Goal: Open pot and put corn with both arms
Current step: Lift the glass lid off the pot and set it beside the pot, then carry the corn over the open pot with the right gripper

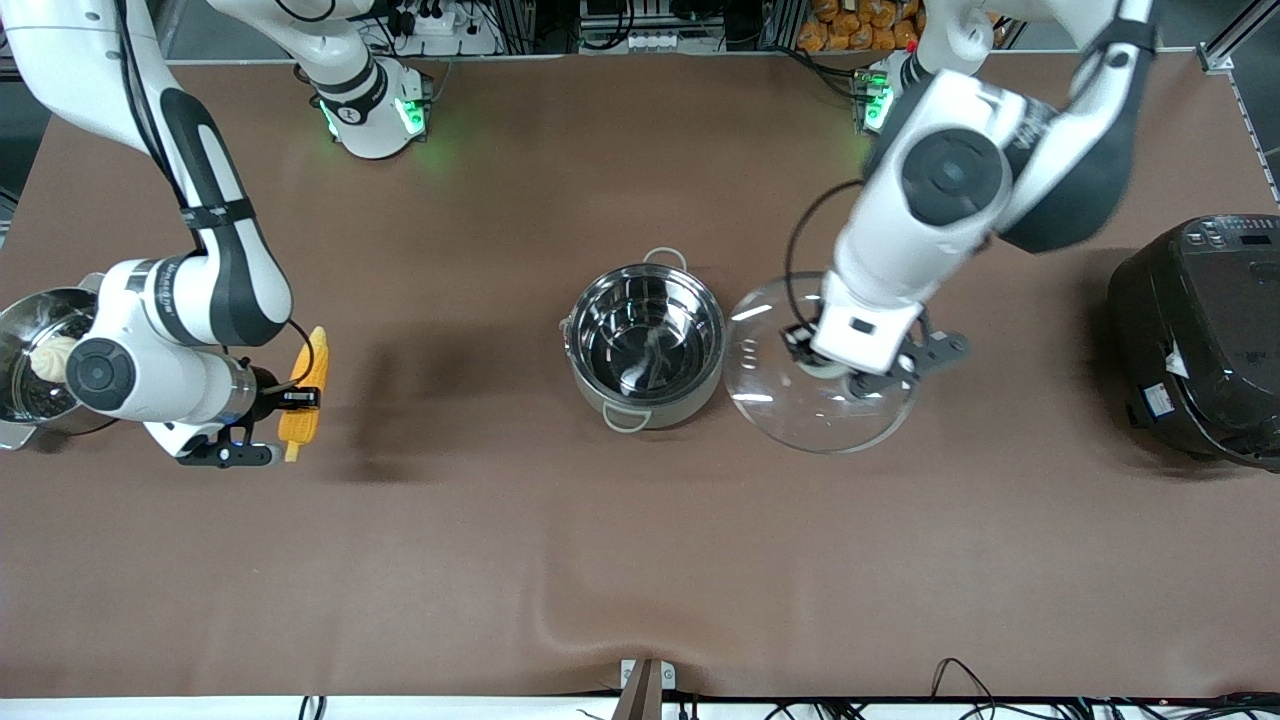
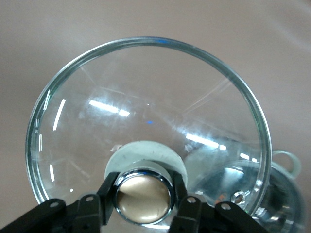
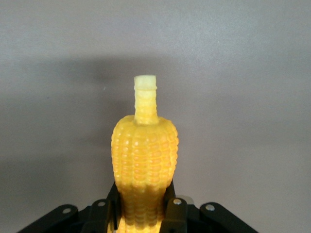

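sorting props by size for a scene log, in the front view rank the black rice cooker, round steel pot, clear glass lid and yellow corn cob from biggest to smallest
1. Black rice cooker, though partly cut off at the frame edge.
2. Clear glass lid and round shiny steel pot: close. The lid looks slightly wider, but the left gripper holds it, perhaps raised, so unsure.
3. Yellow corn cob, in the right gripper.

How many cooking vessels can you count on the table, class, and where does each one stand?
3. The open pot stands mid-table; the steamer pot with a bun sits at the right arm's end; the black rice cooker sits at the left arm's end.
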